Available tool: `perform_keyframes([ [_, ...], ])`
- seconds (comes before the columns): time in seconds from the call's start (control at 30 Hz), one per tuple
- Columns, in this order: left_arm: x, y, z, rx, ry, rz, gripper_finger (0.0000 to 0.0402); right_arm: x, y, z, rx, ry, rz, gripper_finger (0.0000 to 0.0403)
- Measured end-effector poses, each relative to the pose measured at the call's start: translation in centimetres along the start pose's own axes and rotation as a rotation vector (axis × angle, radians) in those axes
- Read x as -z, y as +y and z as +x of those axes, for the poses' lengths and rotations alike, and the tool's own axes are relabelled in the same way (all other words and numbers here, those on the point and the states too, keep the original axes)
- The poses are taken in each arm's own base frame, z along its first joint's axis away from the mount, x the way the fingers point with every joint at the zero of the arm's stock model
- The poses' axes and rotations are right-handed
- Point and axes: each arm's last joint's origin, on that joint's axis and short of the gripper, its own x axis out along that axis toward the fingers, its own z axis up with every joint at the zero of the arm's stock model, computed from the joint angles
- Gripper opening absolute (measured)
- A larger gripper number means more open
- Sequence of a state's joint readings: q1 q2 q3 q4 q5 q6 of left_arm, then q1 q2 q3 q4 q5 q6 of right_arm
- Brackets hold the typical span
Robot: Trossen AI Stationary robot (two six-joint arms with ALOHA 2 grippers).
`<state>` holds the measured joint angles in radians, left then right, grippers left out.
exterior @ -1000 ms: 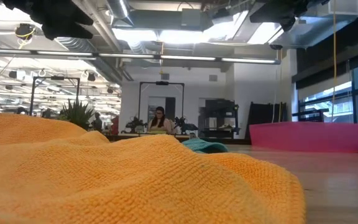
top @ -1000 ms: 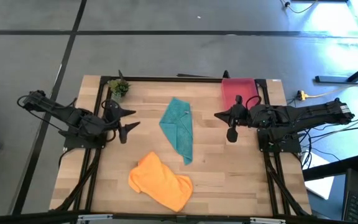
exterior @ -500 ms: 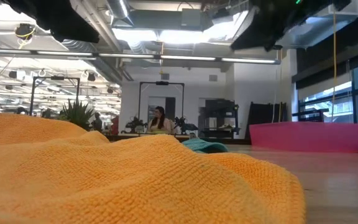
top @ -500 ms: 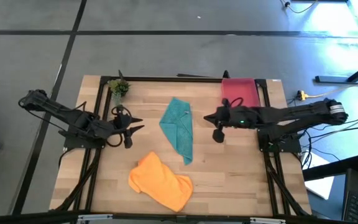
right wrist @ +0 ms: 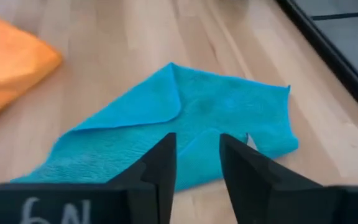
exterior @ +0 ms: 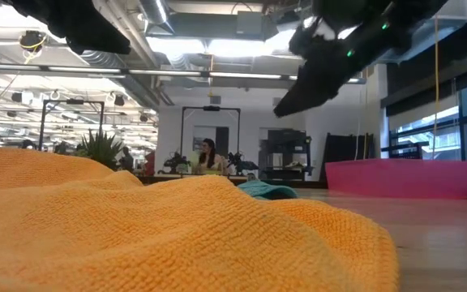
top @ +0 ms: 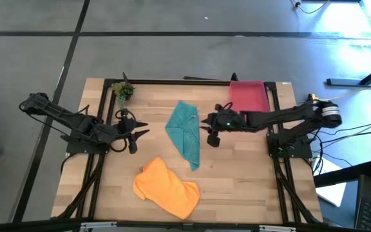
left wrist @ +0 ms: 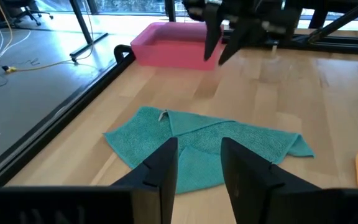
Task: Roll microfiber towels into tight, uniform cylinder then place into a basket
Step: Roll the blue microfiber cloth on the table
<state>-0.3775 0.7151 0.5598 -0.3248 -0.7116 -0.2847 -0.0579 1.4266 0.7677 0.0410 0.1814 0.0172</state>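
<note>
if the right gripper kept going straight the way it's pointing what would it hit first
Most likely the teal towel. The right gripper hangs beside the towel's edge in the high view, and its wrist view looks past its parted fingers straight onto that cloth, with nothing between. How far above the towel it is remains unclear.

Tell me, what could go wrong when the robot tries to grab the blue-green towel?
The teal towel lies loosely folded, so the right gripper, nearing its edge with jaws slightly apart, might pinch only one layer and drag it crooked. The left gripper also faces the towel; both arms reaching in could bump.
</note>
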Motion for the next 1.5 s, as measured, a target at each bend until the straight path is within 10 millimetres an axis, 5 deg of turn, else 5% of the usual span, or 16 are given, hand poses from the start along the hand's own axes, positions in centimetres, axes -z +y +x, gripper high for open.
perform_keyframes([
  [0.77,0.0,0.0,0.0,-0.001,0.002,0.002,0.0111,-2.4,0.2,11.5,0.010,0.316,-0.092,0.0135],
  [1.5,0.0,0.0,0.0,-0.001,0.003,0.003,0.0111,-1.1,-1.5,13.1,0.028,0.432,-0.042,0.0136],
])
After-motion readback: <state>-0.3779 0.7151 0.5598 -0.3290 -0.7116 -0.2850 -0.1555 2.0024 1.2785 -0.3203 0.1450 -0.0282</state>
